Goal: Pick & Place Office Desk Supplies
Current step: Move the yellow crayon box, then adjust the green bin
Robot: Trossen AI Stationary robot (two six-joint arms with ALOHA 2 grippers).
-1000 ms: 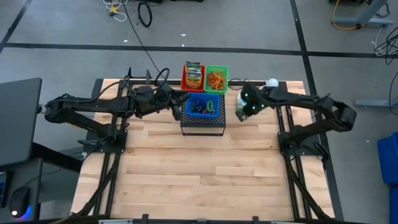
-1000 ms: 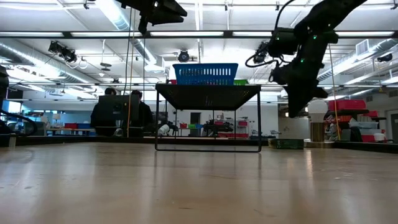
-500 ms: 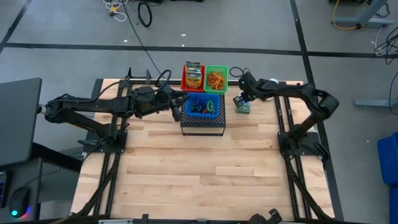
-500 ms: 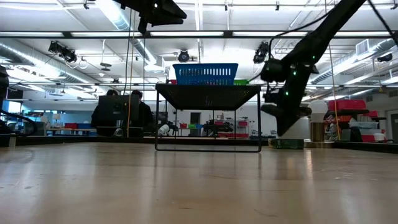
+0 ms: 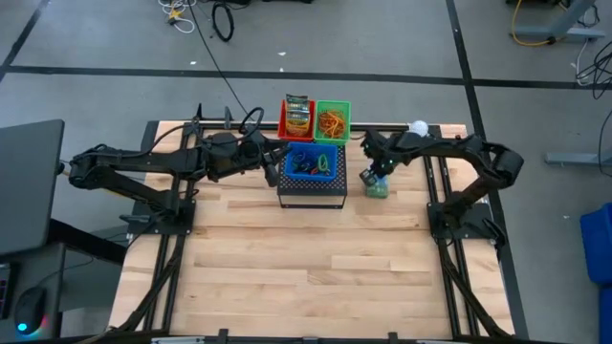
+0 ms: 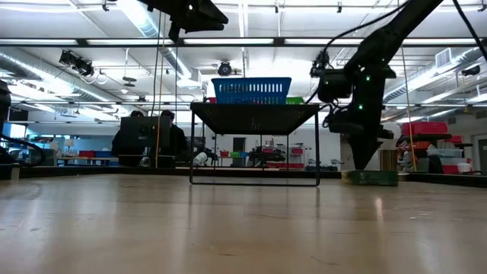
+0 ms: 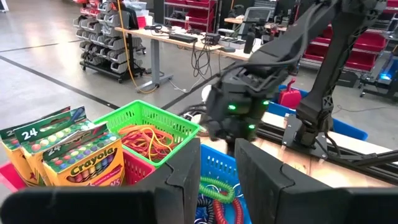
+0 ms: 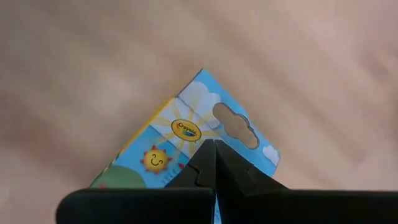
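Crayon box (image 5: 376,187) flat on bench (image 5: 287,268), right of black perforated box (image 5: 311,194); long axis unclear. Right claw (image 5: 376,175) closed, empty, above box. Left claw (image 7: 217,180) slightly open, empty.

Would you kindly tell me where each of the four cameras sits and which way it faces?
High view: overhead, looking straight down at the table; both arms show.
Low view: at tabletop height, looking level; the right arm descends over the crayon box.
Left wrist view: on the left arm, facing the green basket; its own fingers show at the bottom.
Right wrist view: on the right arm, looking down past the right pincer, shut.
Shared: the low and right wrist views both show the crayon box.
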